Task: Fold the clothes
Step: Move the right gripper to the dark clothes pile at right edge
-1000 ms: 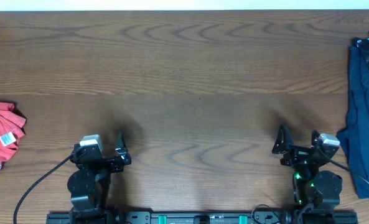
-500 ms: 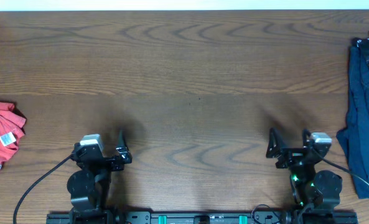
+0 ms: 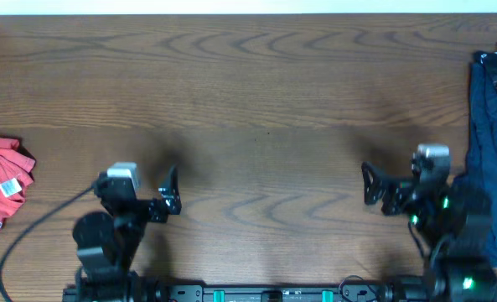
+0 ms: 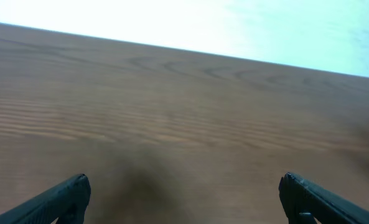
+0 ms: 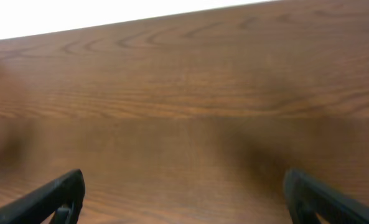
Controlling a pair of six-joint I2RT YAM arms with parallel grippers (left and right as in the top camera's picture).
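Observation:
Two of the clothes show in the overhead view. A crumpled red shirt [image 3: 1, 183] lies at the table's left edge, and a dark blue shirt [image 3: 491, 126] is spread along the right edge. My left gripper [image 3: 156, 197] hovers near the front left, open, well to the right of the red shirt. My right gripper [image 3: 390, 189] hovers near the front right, open, just left of the blue shirt. In the left wrist view the left gripper [image 4: 184, 193] holds nothing, with only bare wood between its fingers. The right gripper [image 5: 184, 186] in its own wrist view is likewise open over bare wood.
The brown wooden table [image 3: 256, 92] stretches between the two shirts. Its far edge meets a white wall. A black cable [image 3: 30, 256] trails from the left arm at the front left. The arm bases stand on a rail along the front edge.
Both arms have risen from their rest pose. The right arm's body has swung right toward the blue shirt; the left arm's body has shifted left. Both grippers stay open.

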